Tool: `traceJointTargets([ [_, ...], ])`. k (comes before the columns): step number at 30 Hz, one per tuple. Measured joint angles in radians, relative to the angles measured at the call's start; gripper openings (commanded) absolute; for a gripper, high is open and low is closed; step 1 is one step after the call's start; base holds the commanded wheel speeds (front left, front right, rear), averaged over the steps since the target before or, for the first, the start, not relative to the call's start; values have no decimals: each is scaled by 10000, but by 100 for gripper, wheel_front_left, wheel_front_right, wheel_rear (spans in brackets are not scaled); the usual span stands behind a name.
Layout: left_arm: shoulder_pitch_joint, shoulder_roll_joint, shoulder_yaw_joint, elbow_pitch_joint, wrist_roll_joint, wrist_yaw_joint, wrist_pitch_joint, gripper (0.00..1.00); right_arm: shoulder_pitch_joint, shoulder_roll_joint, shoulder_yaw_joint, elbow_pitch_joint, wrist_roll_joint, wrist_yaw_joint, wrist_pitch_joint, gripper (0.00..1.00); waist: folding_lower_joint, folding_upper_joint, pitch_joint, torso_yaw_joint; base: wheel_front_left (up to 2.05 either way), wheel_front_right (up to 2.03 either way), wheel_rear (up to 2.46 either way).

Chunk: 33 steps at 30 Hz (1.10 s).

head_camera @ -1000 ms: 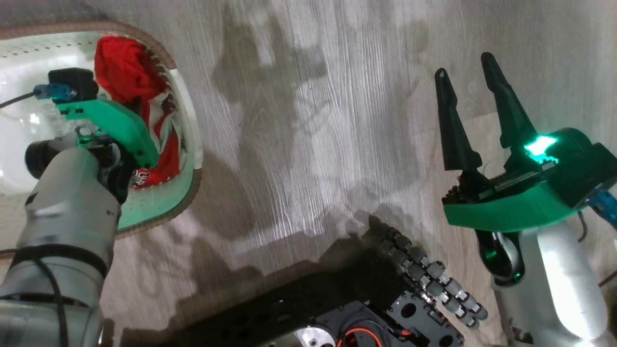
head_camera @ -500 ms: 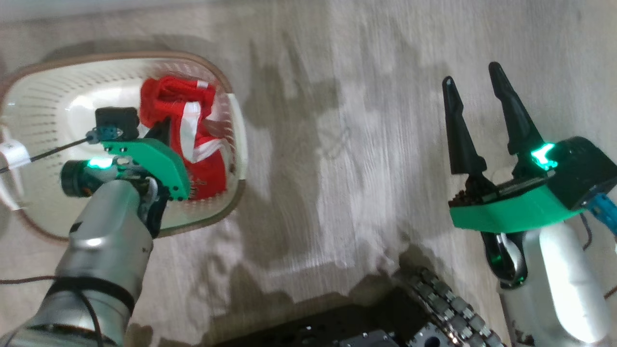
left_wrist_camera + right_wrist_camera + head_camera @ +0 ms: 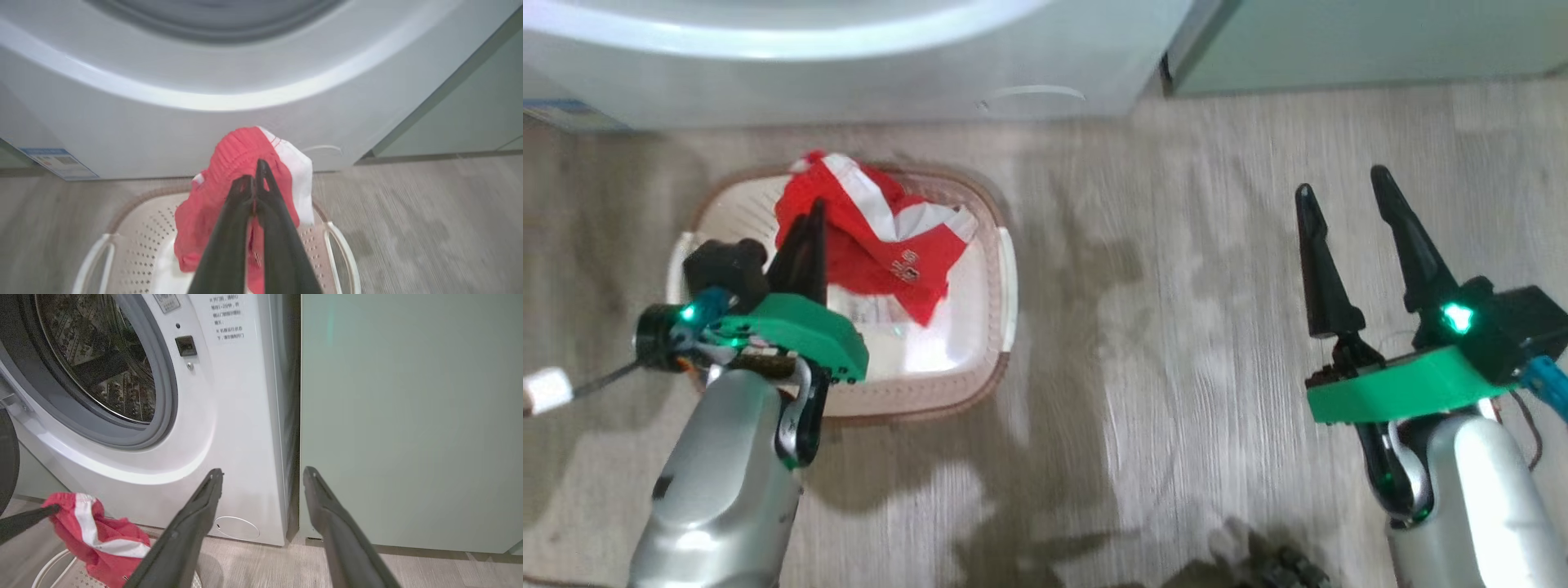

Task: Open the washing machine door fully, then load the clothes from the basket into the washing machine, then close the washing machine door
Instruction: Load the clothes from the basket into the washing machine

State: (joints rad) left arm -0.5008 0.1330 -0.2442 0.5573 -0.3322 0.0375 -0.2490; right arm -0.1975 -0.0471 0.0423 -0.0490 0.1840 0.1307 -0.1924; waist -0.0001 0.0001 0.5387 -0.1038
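Observation:
My left gripper [image 3: 254, 173] is shut on the clothes [image 3: 231, 157], a bright red garment with white stripes, pinched at its top fold. It hangs over the cream basket [image 3: 94, 261], in front of the washing machine [image 3: 204, 118]. From the head, the left gripper [image 3: 814, 211] holds the clothes [image 3: 882, 237] above the basket [image 3: 1006, 282]. The right gripper [image 3: 1342, 184] is open over bare floor, well to the right. In the right wrist view the open right gripper [image 3: 263, 472] faces the washing machine [image 3: 241, 416], whose steel drum [image 3: 102, 363] stands uncovered. A dark curved piece [image 3: 7, 457] shows at the left edge, seemingly the washing machine door.
A pale green cabinet [image 3: 408, 416] stands right of the machine, with a narrow dark gap between them. A round filter cover [image 3: 237, 528] sits low on the machine's front. Wood-look floor [image 3: 1176, 367] spreads between basket and right arm.
The head camera has tilted up, bringing the machine's base into view. My left gripper, still shut, has lifted the red garment from the basket's bottom to above its rim.

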Motion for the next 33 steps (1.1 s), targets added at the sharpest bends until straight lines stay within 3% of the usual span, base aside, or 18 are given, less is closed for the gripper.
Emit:
traceJointTargets([
  [4, 896, 61, 466, -1789, 173, 249, -2, 0, 370, 0, -138, -90, 0, 0, 182, 100, 0, 0, -881, 374, 0, 0, 0],
  [11, 1940, 238, 1024, -3649, 359, 602, -4, 0, 745, 0, -276, -174, -12, 0, 522, 100, 0, 0, -1988, 815, 0, 0, 0],
  [22, 3468, 608, 1687, -5415, 617, 1043, -33, 0, 1438, 0, -301, -109, -12, 0, 727, 100, 0, 0, -3463, 958, 0, 0, 0],
  [33, 5480, 859, 1461, -6702, 884, 1329, 546, 0, 2328, 2, -320, -94, -12, 0, 886, 100, 0, 0, -4602, 687, 0, 0, 0],
])
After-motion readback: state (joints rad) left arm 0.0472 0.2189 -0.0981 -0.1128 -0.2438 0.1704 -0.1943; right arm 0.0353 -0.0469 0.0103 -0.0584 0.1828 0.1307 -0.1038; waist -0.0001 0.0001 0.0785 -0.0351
